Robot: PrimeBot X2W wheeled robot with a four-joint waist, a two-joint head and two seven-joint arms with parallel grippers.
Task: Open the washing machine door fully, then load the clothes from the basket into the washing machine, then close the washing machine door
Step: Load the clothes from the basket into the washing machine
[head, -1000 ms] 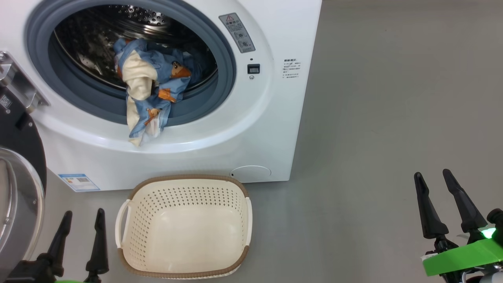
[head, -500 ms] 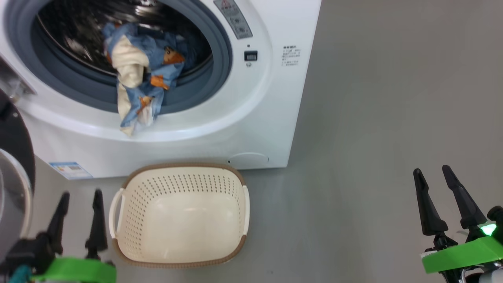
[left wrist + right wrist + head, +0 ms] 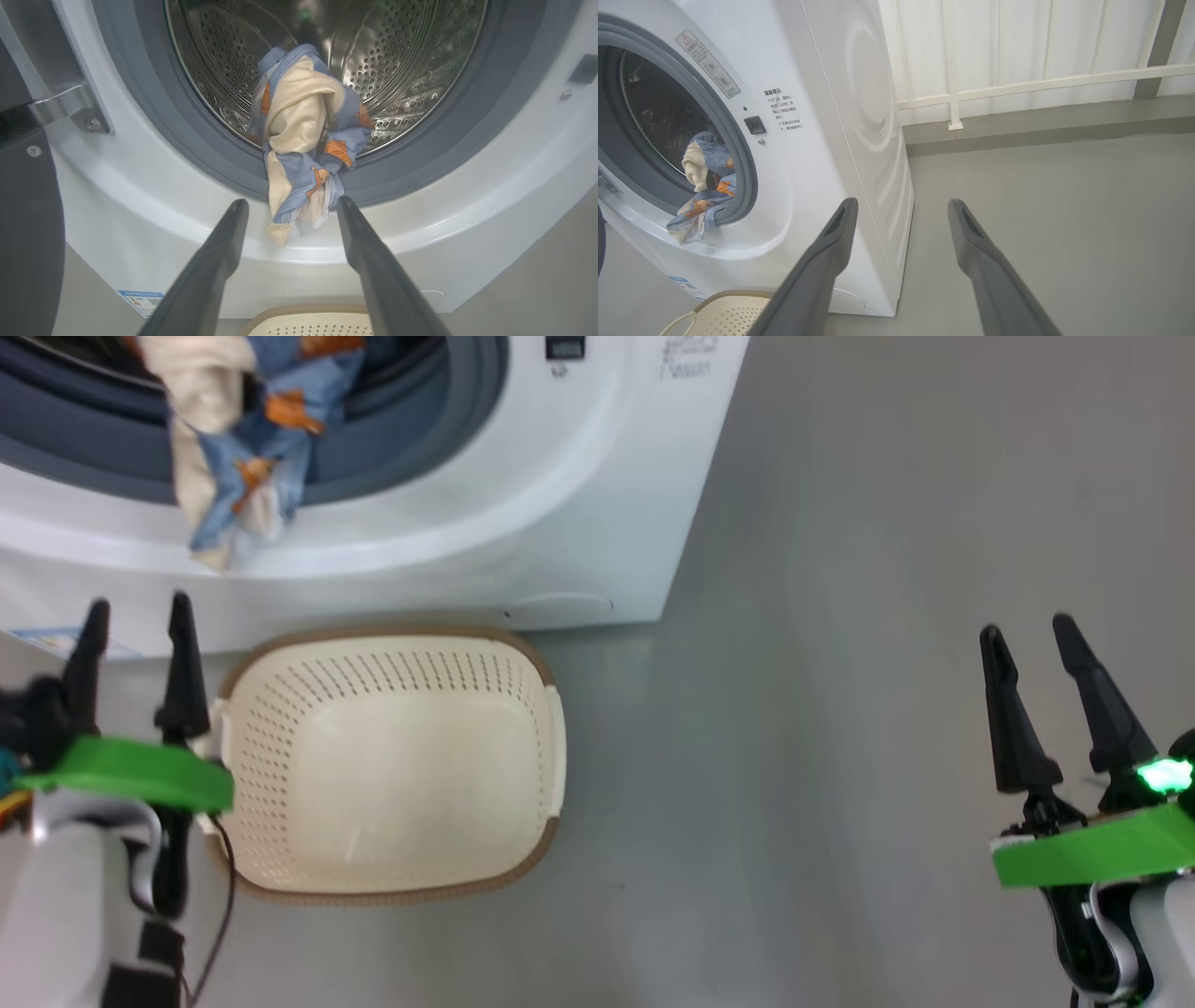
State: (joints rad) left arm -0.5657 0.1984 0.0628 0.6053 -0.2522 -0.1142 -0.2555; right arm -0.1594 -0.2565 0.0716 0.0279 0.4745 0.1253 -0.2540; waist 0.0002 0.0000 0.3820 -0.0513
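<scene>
The washing machine (image 3: 523, 523) stands with its round mouth uncovered, and the washing machine door (image 3: 28, 233) is swung out at the left on its hinge. The clothes (image 3: 308, 140), light blue with orange prints and cream lining, lie bunched in the drum mouth. One end hangs over the grey gasket onto the white front (image 3: 224, 457); they also show in the right wrist view (image 3: 705, 186). The basket (image 3: 373, 633) sits on the floor before the washer with nothing in it. My left gripper (image 3: 137, 607) is open beside the basket's left handle, pointing at the hanging cloth (image 3: 292, 203). My right gripper (image 3: 1027, 630) is open far to the right over the floor.
Grey floor (image 3: 840, 616) stretches right of the washer. A white panelled wall with a rail (image 3: 1041, 84) stands behind. The washer's blue label (image 3: 140, 301) sits at its lower left corner.
The head camera has tipped downward, so washer and basket slid up the picture. My left gripper has moved forward past the basket's near side toward the washer front. Both grippers stay open.
</scene>
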